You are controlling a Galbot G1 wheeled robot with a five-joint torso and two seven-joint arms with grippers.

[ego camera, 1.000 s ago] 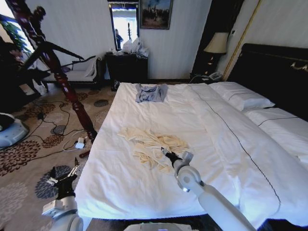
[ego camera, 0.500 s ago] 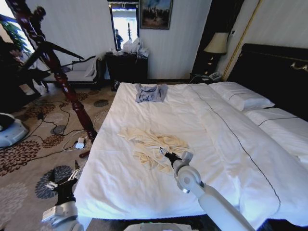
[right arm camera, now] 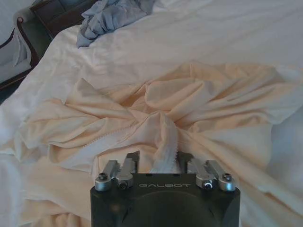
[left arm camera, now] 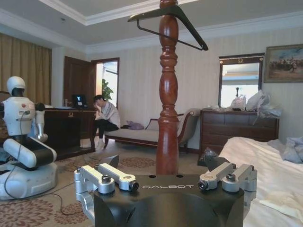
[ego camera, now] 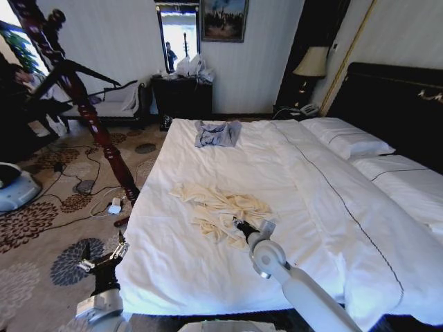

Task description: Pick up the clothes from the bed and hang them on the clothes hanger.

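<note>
The clothes [ego camera: 220, 207] lie crumpled, cream and wrinkled, in the middle of the bed [ego camera: 201, 277] on its white duvet. My right gripper [ego camera: 239, 223] rests on their near edge. In the right wrist view the right gripper [right arm camera: 157, 160] is closing on a raised fold of the clothes [right arm camera: 161, 109], with wrinkles running into the pinch. My left gripper [ego camera: 121, 246] hangs open over the carpet beside the bed's left edge, holding nothing. The black clothes hanger [left arm camera: 151, 13] sits at the top of a turned wooden post [left arm camera: 168, 109] ahead of the left gripper [left arm camera: 163, 163].
A small grey-blue garment [ego camera: 217, 133] lies at the bed's far end. The wooden post [ego camera: 104, 138] stands left of the bed, with cables and a plug [ego camera: 111, 206] on the carpet. Another white robot [left arm camera: 21, 137] stands farther left. Pillows [ego camera: 346, 138] and a dark headboard [ego camera: 401, 104] are at the right.
My left arm has swung to the right, closer to the bed's left edge. My right gripper has shifted slightly on the clothes' near edge.
</note>
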